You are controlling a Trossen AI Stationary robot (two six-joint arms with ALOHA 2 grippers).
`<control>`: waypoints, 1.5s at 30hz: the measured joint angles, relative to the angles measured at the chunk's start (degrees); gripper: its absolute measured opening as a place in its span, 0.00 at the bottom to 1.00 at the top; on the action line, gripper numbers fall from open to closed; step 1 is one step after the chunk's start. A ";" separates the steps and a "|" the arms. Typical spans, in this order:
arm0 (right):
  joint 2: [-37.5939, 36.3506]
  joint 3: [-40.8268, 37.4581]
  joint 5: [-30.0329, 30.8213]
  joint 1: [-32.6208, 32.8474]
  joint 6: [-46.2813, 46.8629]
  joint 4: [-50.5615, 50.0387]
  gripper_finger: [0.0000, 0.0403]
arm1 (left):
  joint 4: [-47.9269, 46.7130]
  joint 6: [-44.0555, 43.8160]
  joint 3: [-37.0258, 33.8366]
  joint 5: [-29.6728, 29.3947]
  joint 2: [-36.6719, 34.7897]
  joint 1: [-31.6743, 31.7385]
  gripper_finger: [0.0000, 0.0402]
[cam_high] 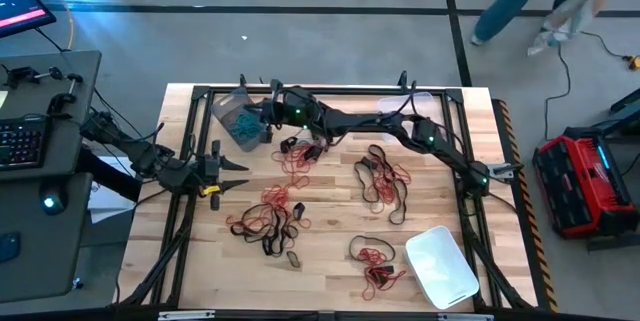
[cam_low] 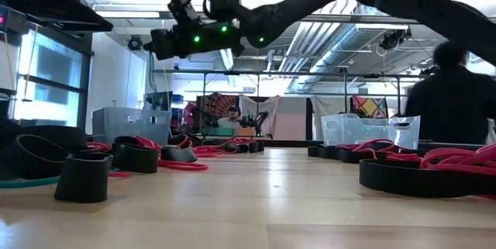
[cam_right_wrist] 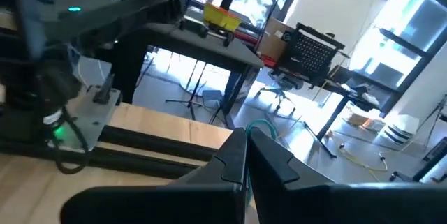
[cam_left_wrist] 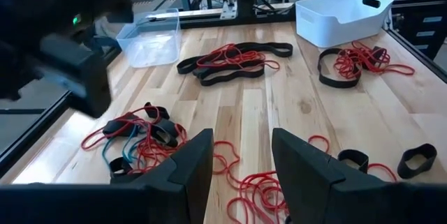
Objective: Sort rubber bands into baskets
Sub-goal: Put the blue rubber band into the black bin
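While closed on a teal band (cam_right_wrist: 264, 128) dangling lengthwise, right pincer (cam_right_wrist: 246, 155) above grey basket (cam_high: 240, 118).

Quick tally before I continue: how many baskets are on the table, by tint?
Grey-tinted basket: 1
Clear basket: 1
White basket: 1
Total: 3
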 joint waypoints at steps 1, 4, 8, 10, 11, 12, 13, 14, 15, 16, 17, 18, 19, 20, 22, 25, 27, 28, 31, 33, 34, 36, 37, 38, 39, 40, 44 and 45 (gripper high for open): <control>0.96 1.14 0.02 -0.10 0.07 -0.40 0.00 | 0.05 -0.03 0.02 0.01 -0.02 0.00 0.35; 4.12 5.12 0.04 -0.37 0.24 -1.75 0.00 | 0.01 0.00 0.02 0.02 -0.07 0.00 0.35; 8.44 12.73 0.02 -0.29 1.67 -6.24 0.00 | -0.03 0.00 0.02 0.02 -0.07 0.00 0.35; 10.59 16.03 0.02 -0.28 2.09 -9.18 0.00 | -0.04 0.03 0.02 0.02 -0.07 0.00 0.35; 11.68 17.47 0.03 -0.27 2.30 -10.37 0.00 | -0.04 0.04 0.02 0.02 -0.07 0.02 0.35; 12.60 18.59 0.04 -0.29 2.49 -11.26 0.00 | -0.04 0.04 0.02 0.02 -0.07 0.00 0.35; 13.00 18.57 0.05 -0.29 2.47 -11.49 0.00 | -0.04 0.04 0.02 0.02 -0.06 0.00 0.35; 13.06 17.62 0.13 -0.31 2.47 -10.07 0.00 | -0.06 0.04 0.02 0.02 -0.07 0.00 0.35; 13.07 17.21 0.46 -0.39 2.51 -10.21 0.00 | -0.05 0.04 0.02 0.02 -0.07 0.01 0.35; 13.06 16.96 0.82 -0.49 2.75 -10.31 0.00 | -0.10 0.06 0.02 0.02 -0.05 0.01 0.35; 13.08 16.93 1.11 -0.61 3.29 -10.97 0.00 | -0.12 0.06 0.02 0.02 -0.07 0.00 0.35; 13.23 16.93 1.26 -0.76 3.76 -11.23 0.00 | -0.08 0.07 0.02 0.02 -0.07 0.00 0.35; 13.33 16.93 1.38 -0.98 4.45 -11.62 0.00 | -0.10 0.11 0.02 0.02 -0.07 0.00 0.35; 13.40 16.91 1.44 -1.17 5.04 -12.34 0.00 | -0.14 0.11 0.02 0.02 -0.04 0.00 0.35; 13.54 16.87 1.62 -1.42 6.05 -13.29 0.00 | -0.08 0.11 0.02 0.02 -0.07 0.00 0.35; 13.54 16.87 2.19 -1.78 7.01 -14.32 0.00 | -0.09 0.10 0.02 0.02 -0.07 0.01 0.35; 13.54 16.87 2.35 -2.07 8.55 -15.58 0.00 | -0.10 0.11 0.02 0.02 -0.07 0.00 0.35; 13.54 16.87 2.27 -2.22 9.33 -16.49 0.00 | -0.10 0.10 0.02 0.02 -0.07 0.00 0.35; 13.54 16.87 1.90 -2.67 11.55 -18.91 0.00 | -0.10 0.11 0.02 0.02 -0.07 0.00 0.35; 13.54 16.87 1.89 -2.88 12.15 -20.16 0.00 | -0.10 0.08 0.02 0.02 -0.07 0.00 0.35; 13.54 16.86 1.88 -2.92 12.44 -20.70 0.00 | -0.10 0.10 0.02 0.00 -0.07 0.01 0.35; 13.54 16.83 1.93 -3.00 12.89 -21.73 0.00 | -0.09 0.08 0.02 0.01 -0.07 0.00 0.35; 13.54 16.83 1.90 -2.97 13.27 -22.20 0.00 | -0.08 0.08 0.02 0.00 -0.07 0.00 0.35; 13.54 16.83 1.84 -2.91 13.57 -22.80 0.01 | -0.08 0.08 0.02 0.00 -0.07 0.00 0.35; 13.54 16.83 1.81 -2.89 13.60 -23.32 0.03 | -0.08 0.09 0.02 0.00 -0.07 0.00 0.35; 13.54 16.83 1.81 -2.80 13.60 -23.97 0.05 | -0.08 0.08 0.02 0.02 -0.07 0.00 0.35; 13.54 16.78 1.81 -2.47 15.09 -25.21 0.18 | -0.08 0.09 0.02 0.00 -0.07 0.00 0.35; 13.54 16.78 1.81 -2.46 15.12 -25.29 0.22 | -0.08 0.10 0.02 0.00 -0.07 0.02 0.35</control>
